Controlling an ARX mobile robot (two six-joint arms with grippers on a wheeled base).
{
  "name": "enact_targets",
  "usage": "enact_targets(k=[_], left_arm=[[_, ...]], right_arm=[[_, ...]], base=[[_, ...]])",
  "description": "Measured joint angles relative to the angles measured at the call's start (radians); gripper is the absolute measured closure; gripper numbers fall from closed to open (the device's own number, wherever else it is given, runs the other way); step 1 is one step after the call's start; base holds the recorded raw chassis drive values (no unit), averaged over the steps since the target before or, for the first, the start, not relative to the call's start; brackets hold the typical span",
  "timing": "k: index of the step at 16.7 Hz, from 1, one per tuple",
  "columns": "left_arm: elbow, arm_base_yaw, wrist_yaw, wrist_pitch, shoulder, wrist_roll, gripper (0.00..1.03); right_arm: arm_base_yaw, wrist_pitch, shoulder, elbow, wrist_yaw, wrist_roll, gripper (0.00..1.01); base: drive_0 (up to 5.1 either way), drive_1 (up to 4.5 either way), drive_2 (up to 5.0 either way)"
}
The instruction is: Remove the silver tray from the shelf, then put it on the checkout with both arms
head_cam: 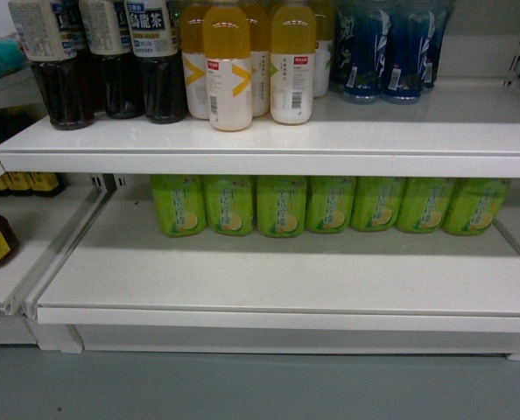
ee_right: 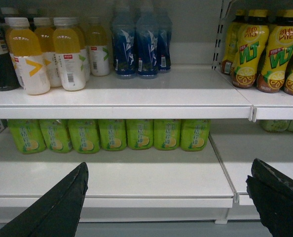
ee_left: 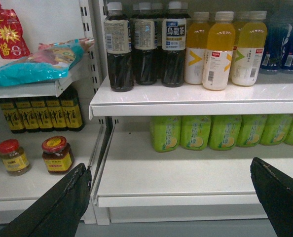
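Note:
No silver tray shows in any view, and the checkout is out of view too. The white shelf [head_cam: 286,276] faces me, with its lower board bare in front and its folded front lip [head_cam: 286,317] toward me. In the left wrist view my left gripper [ee_left: 170,165] is open, its black fingers [ee_left: 62,202] wide apart before the lower shelf [ee_left: 186,173], holding nothing. The right gripper [ee_right: 169,165] is open the same way, its fingers [ee_right: 277,197] framing the lower shelf [ee_right: 136,175]. Neither gripper appears in the head view.
Green bottles [head_cam: 282,206] line the back of the lower board. The upper board [head_cam: 330,131] holds dark tea bottles [head_cam: 111,57], orange drinks [head_cam: 229,66] and blue bottles [head_cam: 382,52]. Jars [ee_left: 57,154] stand in the left bay and yellow bottles [ee_right: 270,49] in the right bay. Below is grey floor [head_cam: 242,385].

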Motion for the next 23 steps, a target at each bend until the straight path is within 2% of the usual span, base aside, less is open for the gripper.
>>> enact_targets(k=[23], left_arm=[[0.000, 0.000, -0.001, 0.000, 0.000, 0.000, 0.05]], right_arm=[[0.000, 0.000, 0.000, 0.000, -0.002, -0.001, 0.03]], base=[[0.0, 0.00, 0.0]])
